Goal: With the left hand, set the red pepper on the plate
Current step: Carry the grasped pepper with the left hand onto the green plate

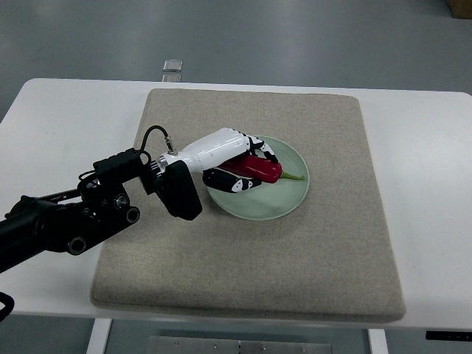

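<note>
A red pepper with a green stem lies over the pale green plate in the middle of the beige mat. My left hand, white with black finger joints, reaches in from the left and is shut on the pepper, fingers curled above and below it. The stem tip points right over the plate's right side. Whether the pepper rests on the plate or hangs just above it is unclear. The right arm is out of sight.
The beige mat covers most of the white table. My black left forearm crosses the mat's left edge. A small metal bracket sits beyond the table's far edge.
</note>
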Robot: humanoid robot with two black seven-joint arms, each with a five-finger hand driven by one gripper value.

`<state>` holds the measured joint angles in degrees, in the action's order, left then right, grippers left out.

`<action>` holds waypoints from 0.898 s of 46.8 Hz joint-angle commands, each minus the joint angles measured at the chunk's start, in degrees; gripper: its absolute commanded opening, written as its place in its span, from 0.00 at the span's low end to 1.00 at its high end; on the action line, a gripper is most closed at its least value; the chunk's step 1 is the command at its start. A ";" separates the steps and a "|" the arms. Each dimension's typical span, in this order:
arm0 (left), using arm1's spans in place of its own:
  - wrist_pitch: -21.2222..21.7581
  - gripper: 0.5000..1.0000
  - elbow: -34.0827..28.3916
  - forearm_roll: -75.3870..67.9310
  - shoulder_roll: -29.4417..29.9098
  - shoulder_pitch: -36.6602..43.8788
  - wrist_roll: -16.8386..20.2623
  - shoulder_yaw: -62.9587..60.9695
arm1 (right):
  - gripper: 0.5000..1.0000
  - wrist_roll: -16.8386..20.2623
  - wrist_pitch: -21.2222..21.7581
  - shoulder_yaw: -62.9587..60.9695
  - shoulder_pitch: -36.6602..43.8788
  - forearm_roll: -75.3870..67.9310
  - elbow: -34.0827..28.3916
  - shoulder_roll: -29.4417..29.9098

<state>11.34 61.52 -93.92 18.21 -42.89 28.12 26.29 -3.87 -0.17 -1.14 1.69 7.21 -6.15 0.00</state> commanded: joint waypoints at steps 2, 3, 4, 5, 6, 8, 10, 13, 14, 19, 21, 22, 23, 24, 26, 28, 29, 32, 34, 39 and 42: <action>0.09 0.00 0.00 0.15 -0.02 0.35 0.00 0.07 | 0.86 0.00 0.00 0.00 -0.02 0.00 0.00 0.00; 0.18 0.00 0.00 0.15 -0.02 0.53 0.00 0.07 | 0.86 0.00 0.00 0.00 -0.02 0.00 0.00 0.00; 0.18 0.00 0.00 0.15 -0.02 0.70 0.00 0.07 | 0.86 0.00 0.08 0.00 -0.02 0.00 0.00 0.00; 0.18 0.00 0.09 0.15 -0.02 0.70 0.00 0.07 | 0.86 0.00 0.00 0.00 -0.02 0.00 0.00 0.00; 0.18 0.00 0.09 0.15 -0.02 0.70 0.00 0.07 | 0.86 0.00 0.00 0.00 -0.02 0.00 0.00 0.00; 0.18 0.00 0.09 0.23 -0.02 0.79 0.00 0.07 | 0.86 0.00 0.00 0.00 -0.02 0.00 0.00 0.00; 0.18 0.00 0.09 0.23 -0.02 0.79 0.00 0.07 | 0.86 0.00 0.00 0.00 -0.02 0.00 0.00 0.00; 0.26 0.00 0.09 0.23 -0.02 0.88 0.00 0.07 | 0.86 0.00 0.00 0.00 -0.02 0.00 0.00 0.00; 0.35 0.00 0.00 0.23 -0.02 0.88 0.00 0.07 | 0.86 0.00 0.00 0.00 -0.02 0.00 0.00 0.00; 0.53 0.00 0.00 0.23 -0.02 0.88 0.00 0.07 | 0.86 0.00 0.00 0.00 -0.02 0.00 0.00 0.00; 0.62 0.00 0.00 0.23 -0.02 0.88 0.00 0.07 | 0.86 0.00 0.00 0.00 -0.02 0.00 0.00 0.00; 0.62 0.00 0.09 0.23 -0.02 0.88 0.00 0.07 | 0.86 0.00 0.00 0.00 -0.02 0.00 0.00 0.00; 0.88 0.03 0.09 0.23 -0.02 0.97 0.00 0.07 | 0.86 0.00 0.00 0.00 -0.02 0.00 0.00 0.00; 0.97 0.06 0.09 0.23 -0.02 1.14 0.00 0.07 | 0.86 0.00 0.00 0.00 -0.02 0.00 0.00 0.00; 1.06 0.13 0.09 0.32 -0.02 1.58 0.00 0.16 | 0.86 0.00 0.00 0.00 -0.02 0.00 0.00 0.00; 1.14 0.18 0.09 0.41 -0.02 1.76 0.00 0.25 | 0.86 0.00 0.00 0.00 0.07 0.00 0.00 0.00; 1.23 0.20 0.09 0.58 -0.02 1.76 0.00 0.25 | 0.86 0.00 0.00 0.00 -0.02 0.00 0.00 0.00; 1.32 0.35 0.18 1.55 -0.02 2.02 0.00 0.25 | 0.86 0.00 0.00 0.00 -0.02 0.00 0.00 0.00; 1.32 0.40 0.18 2.25 -0.02 2.02 0.00 0.34 | 0.86 0.00 0.08 0.00 -0.02 0.00 0.00 0.00; 1.32 0.53 0.18 4.97 -0.02 2.11 0.00 0.43 | 0.86 0.00 0.00 0.00 -0.02 0.00 0.00 0.00; 1.32 0.55 0.26 6.29 -0.02 2.11 0.00 0.43 | 0.86 0.00 0.00 0.00 -0.02 0.00 0.00 0.00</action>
<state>12.67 61.70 -88.85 18.19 -40.80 28.12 26.72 -3.87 -0.17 -1.14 1.67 7.21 -6.15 0.00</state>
